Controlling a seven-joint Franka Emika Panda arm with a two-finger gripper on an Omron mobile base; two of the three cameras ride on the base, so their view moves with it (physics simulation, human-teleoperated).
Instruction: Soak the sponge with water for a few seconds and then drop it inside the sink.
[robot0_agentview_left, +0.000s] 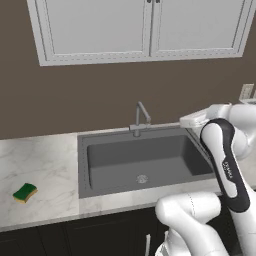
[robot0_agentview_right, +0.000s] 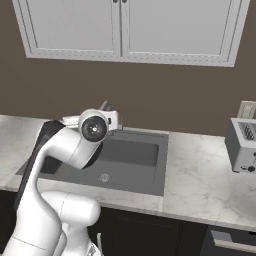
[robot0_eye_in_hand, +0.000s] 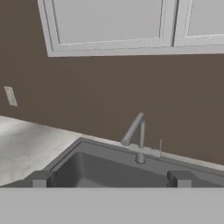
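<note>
marble counter (robot0_agentview_left: 45, 165), wall cabinets (robot0_agentview_left: 145, 27), toaster (robot0_agentview_right: 243, 145)

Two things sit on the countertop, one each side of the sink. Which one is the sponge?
The sponge is the small green-topped, yellow-bottomed block lying left of the sink. The other is a boxy grey toaster on the right.

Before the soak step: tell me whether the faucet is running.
Off: no water falls from the faucet spout, and the sink looks dry.
</note>
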